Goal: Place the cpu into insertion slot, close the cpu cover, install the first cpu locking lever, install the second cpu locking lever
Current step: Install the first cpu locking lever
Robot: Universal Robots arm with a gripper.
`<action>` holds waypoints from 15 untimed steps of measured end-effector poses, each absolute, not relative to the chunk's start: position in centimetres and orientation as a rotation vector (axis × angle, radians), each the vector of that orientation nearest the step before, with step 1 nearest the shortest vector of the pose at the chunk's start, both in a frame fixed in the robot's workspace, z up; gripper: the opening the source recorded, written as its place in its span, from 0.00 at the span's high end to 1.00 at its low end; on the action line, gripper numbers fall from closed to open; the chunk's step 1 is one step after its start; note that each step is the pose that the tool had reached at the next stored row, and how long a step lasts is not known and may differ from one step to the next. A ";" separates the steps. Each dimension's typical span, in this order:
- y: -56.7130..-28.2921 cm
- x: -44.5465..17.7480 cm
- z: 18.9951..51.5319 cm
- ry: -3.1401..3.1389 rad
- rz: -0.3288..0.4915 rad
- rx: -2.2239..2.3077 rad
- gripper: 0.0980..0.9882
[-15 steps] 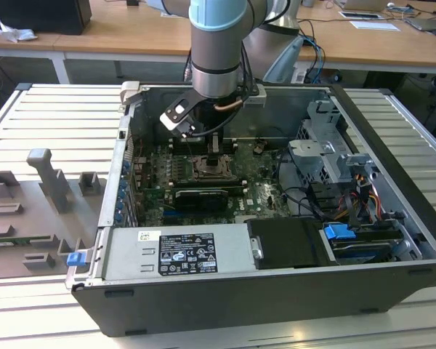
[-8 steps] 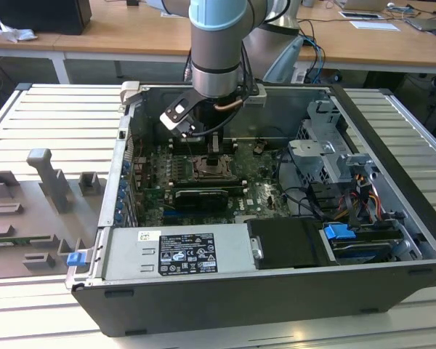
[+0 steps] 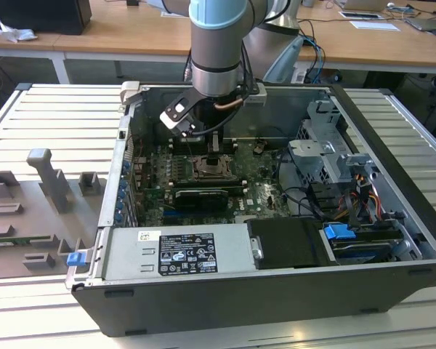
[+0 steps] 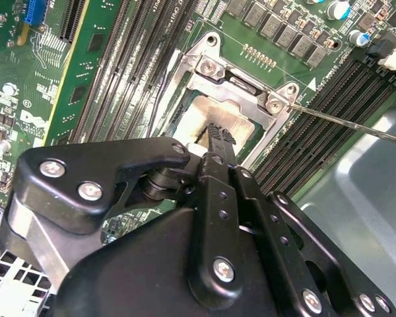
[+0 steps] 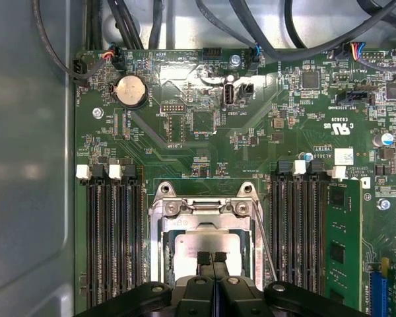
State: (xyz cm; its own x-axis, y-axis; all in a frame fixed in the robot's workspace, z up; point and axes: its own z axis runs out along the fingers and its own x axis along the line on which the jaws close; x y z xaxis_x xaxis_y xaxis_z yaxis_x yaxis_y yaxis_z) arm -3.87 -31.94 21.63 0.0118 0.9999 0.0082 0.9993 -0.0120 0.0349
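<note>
**Closed fingers rest on the seated cpu**

The gripper [image 5: 210,259] has its two black fingertips [image 5: 201,258] pressed together with nothing between them, and their ends touch the pale top of the cpu [image 5: 204,239]. The cpu lies flat inside the insertion slot [image 5: 160,238], framed by its metal rim. A thin metal lever [image 4: 346,124] slants free from one corner of the rim, out over the long black memory slots [image 5: 112,238] that flank the socket on the green motherboard [image 5: 185,132].

In the exterior view the arm [image 3: 216,43] drops straight into the open computer case [image 3: 276,298]. From the slot, the power supply [image 3: 178,254] sits at six o'clock and the drive cage [image 3: 323,145] at three. The case rests on a slatted metal table [image 3: 51,120], with grey fixture blocks [image 3: 47,178] at nine o'clock. Wooden desks [image 3: 131,33] cross the room at twelve.
</note>
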 end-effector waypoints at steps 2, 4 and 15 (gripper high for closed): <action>-31.9 -3.9 21.7 2.195 0.047 2.221 0.99; -31.9 -3.9 21.7 2.194 0.047 2.221 0.99; -31.9 -3.9 22.6 2.194 0.047 2.221 0.99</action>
